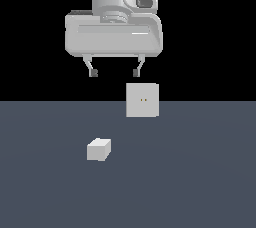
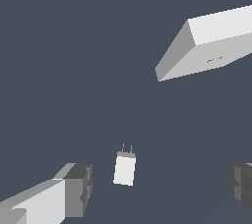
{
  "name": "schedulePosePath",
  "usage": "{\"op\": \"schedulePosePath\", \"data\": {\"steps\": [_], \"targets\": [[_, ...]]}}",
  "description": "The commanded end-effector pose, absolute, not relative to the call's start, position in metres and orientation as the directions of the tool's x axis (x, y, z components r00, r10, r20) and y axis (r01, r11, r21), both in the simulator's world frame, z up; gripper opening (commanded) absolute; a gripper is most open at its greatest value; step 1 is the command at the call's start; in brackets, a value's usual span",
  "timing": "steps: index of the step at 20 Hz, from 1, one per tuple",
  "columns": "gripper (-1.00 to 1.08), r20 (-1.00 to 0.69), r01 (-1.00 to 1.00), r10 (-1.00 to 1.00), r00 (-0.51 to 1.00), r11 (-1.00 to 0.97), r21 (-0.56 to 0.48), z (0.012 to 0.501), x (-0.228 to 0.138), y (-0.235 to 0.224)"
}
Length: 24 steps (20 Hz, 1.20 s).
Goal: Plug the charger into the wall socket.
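The charger (image 1: 98, 149) lies on the grey floor (image 1: 200, 182), well apart from the wall socket (image 1: 142, 100), which we see standing upright at its one o'clock in the exterior view. Our gripper (image 1: 114, 73) hangs above both, jaws wide and empty. In the wrist view, the charger's two prongs (image 2: 127, 148) show.

Open floor (image 1: 200, 182) surrounds the charger (image 1: 99, 149) on all sides. The wall socket (image 1: 142, 100), the sole obstacle, stands well apart from it. The gripper (image 1: 114, 73) hangs spread above, unobstructed.
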State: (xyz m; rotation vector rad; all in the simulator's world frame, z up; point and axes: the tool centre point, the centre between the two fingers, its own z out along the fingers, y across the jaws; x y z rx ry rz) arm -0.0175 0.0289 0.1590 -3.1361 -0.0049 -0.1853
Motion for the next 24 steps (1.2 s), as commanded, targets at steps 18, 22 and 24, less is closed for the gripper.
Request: {"op": "schedulePosePath", "data": {"steps": [18, 22, 24], "targets": [[1.00, 0.297, -0.093, -0.089, 0.951, -0.996, -0.001, 0.090, -0.060, 0.045], [1.00, 0.324, -0.108, -0.102, 0.941, -0.994, 0.000, 0.079, -0.064, 0.047], [1.00, 0.335, -0.114, -0.107, 0.936, -0.994, 0.000, 0.074, -0.065, 0.048]]}}
